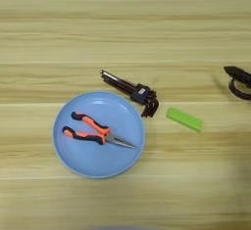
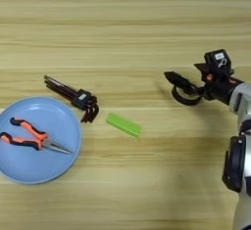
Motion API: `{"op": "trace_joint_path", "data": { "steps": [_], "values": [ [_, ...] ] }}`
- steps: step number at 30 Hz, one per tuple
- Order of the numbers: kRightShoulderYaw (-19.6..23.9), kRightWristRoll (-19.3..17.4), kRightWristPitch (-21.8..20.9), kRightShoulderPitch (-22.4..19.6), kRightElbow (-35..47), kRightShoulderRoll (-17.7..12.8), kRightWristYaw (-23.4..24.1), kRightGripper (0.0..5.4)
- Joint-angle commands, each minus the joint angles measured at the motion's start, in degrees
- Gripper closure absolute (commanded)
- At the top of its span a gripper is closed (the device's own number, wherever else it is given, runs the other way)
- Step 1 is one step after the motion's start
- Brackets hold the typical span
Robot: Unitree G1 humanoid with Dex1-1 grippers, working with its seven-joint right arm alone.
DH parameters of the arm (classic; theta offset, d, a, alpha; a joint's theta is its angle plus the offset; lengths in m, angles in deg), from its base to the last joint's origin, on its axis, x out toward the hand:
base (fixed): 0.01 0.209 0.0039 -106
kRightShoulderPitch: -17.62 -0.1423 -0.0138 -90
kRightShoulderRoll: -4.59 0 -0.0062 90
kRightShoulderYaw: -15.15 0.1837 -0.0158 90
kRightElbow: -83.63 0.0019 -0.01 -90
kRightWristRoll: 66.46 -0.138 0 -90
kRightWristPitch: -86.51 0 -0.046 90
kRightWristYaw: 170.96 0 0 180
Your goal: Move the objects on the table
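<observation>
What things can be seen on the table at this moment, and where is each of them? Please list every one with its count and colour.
table: one, light wood, fills the whole view.
plate: one, light blue, round, on the table at the left.
pliers: one, orange and black handles, lying inside the plate, tips pointing right.
hex-key bundle: one, black, on the table just beyond the plate's upper right rim.
green bar: one, bright green, flat on the table to the right of the hex keys.
tape ring: one, black, at the gripper's fingers on the right; whether it is lifted cannot be told.
right gripper: one, black fingers on a silver forearm, entering from the right.
</observation>
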Motion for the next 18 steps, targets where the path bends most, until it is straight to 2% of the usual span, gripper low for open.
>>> {"op": "trace_joint_path", "data": {
  "steps": [1,18],
  "values": [
    [-0.87,1.86,-0.09,-2.39,1.87,-3.33,3.57,0.03],
    [0.55,2.88,2.95,-0.07,0.93,-3.48,8.09,0.03]
  ]
}}
